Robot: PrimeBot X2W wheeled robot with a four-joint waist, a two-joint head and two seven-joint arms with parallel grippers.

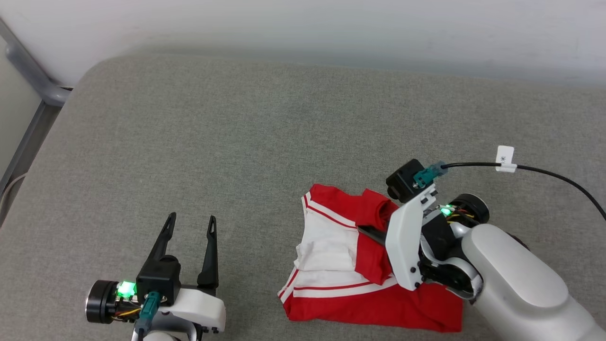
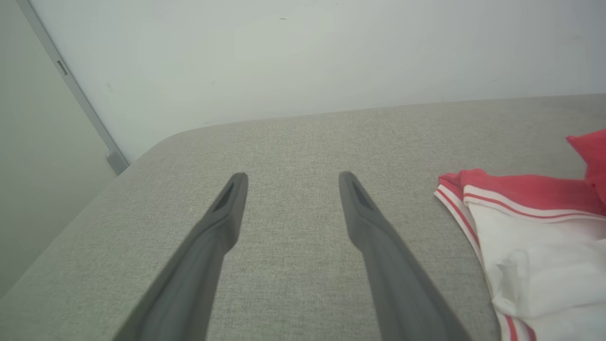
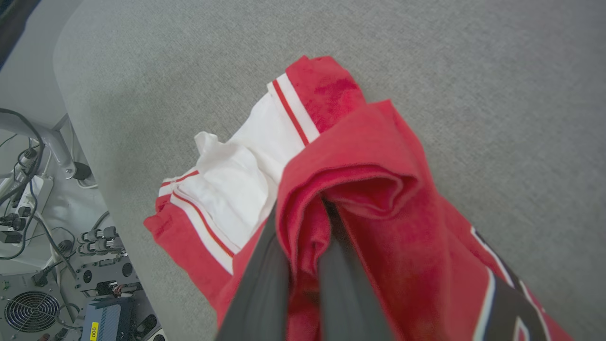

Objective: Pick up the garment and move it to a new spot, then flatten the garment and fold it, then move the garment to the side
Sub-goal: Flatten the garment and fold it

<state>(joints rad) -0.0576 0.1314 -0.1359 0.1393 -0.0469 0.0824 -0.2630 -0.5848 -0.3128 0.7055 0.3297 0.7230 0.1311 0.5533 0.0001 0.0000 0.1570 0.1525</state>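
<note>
The garment (image 1: 331, 246), red with white striped-trim sleeves, lies bunched on the grey padded surface (image 1: 227, 142) at the lower middle-right. My right gripper (image 1: 364, 230) reaches in from the right and is shut on a raised fold of its red cloth. In the right wrist view the fold (image 3: 369, 142) is pinched between the two dark fingers of the right gripper (image 3: 303, 213), and a black-and-white print (image 3: 506, 293) shows at the lower right. My left gripper (image 1: 191, 218) rests open at the lower left, apart from the garment. From the left wrist view, the left gripper (image 2: 292, 177) holds nothing, with the garment (image 2: 535, 237) to its right.
A pale wall runs behind the padded surface. A grey metal frame (image 1: 42, 90) stands past the rounded left corner. A black cable with a white tag (image 1: 505, 158) trails from my right wrist. Electronics and cables (image 3: 47, 284) sit on the floor beyond the surface edge.
</note>
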